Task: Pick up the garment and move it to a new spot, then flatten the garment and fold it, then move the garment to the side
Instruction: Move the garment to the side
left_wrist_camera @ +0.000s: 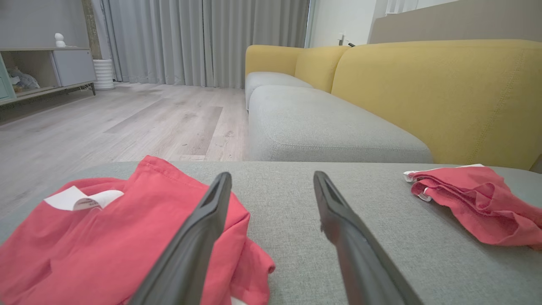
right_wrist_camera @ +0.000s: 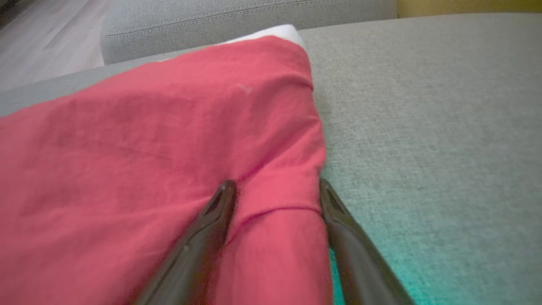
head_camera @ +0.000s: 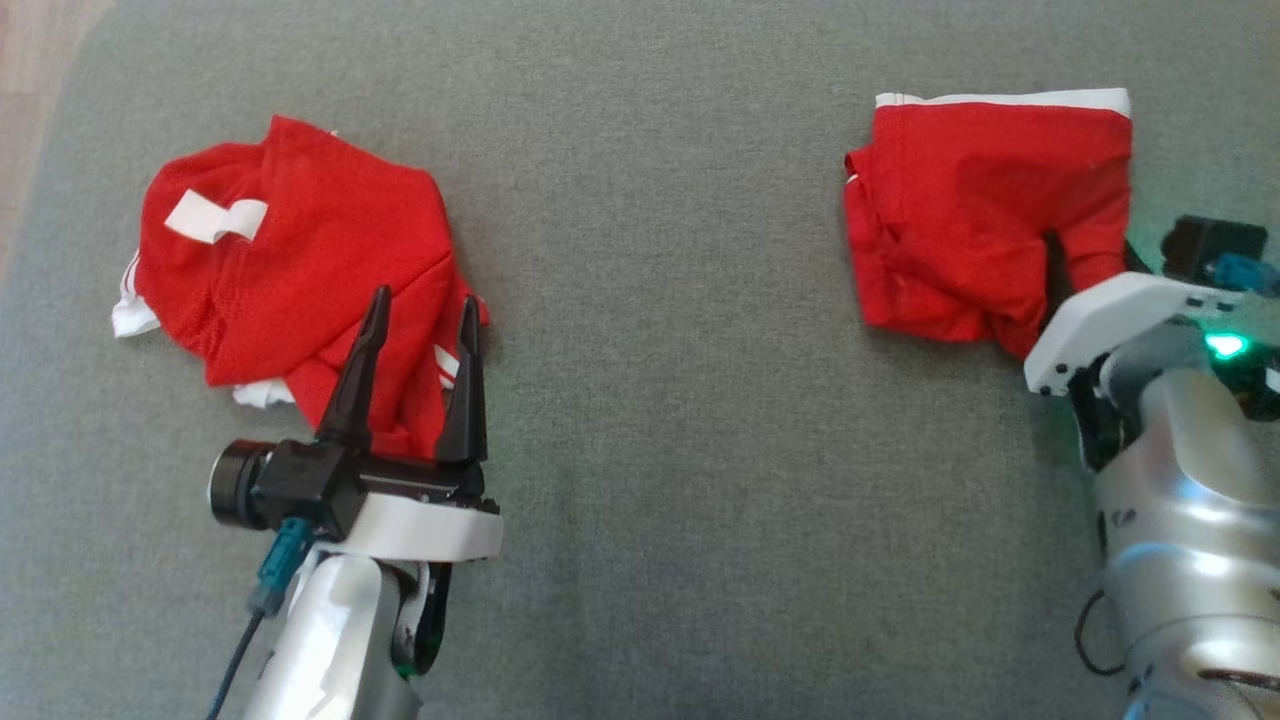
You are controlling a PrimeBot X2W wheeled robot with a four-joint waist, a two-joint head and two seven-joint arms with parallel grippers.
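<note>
Two red garments lie on a grey cushion (head_camera: 680,420). The left garment (head_camera: 290,250) (left_wrist_camera: 106,237) is crumpled, with white trim and a white tag (head_camera: 215,218). My left gripper (head_camera: 424,300) (left_wrist_camera: 272,176) is open over its near right edge, one finger above the cloth and the other over bare cushion. The right garment (head_camera: 985,200) (left_wrist_camera: 470,199) (right_wrist_camera: 148,148) is folded, with a white band along its far edge. My right gripper (right_wrist_camera: 276,184) is open at its near right corner, and a fold of red cloth lies between the fingers.
Beyond the cushion, the left wrist view shows another grey seat (left_wrist_camera: 322,127), a yellow sofa back (left_wrist_camera: 444,93), wooden floor (left_wrist_camera: 127,118) and a low cabinet (left_wrist_camera: 42,72). Floor shows at the cushion's far left corner (head_camera: 30,80). Bare cushion separates the two garments.
</note>
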